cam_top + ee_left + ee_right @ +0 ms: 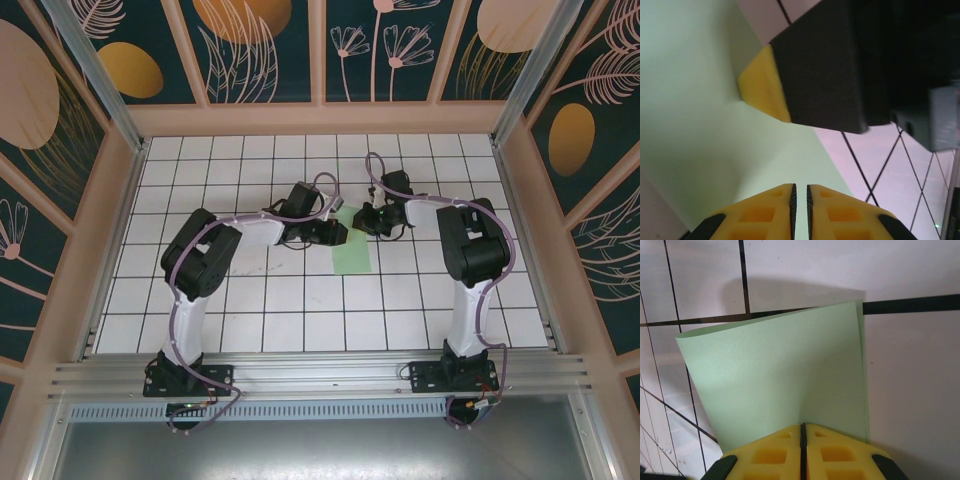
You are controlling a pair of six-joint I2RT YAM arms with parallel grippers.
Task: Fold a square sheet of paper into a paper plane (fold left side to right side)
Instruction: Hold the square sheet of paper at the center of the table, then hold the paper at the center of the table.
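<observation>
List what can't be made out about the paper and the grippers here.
1. Top view: the far end of the square sheet of paper is hidden under the left gripper and right gripper.
2. Left wrist view: whether paper sits in the slit between its fingers; the bottom edge cuts them off.
3. Right wrist view: the sheet's near edge, hidden behind the closed fingers.

From above and behind the near edge of the table (300,310) we look down, while both wrist cameras sit close over the same square sheet of paper (780,375), seemingly from opposite sides.
</observation>
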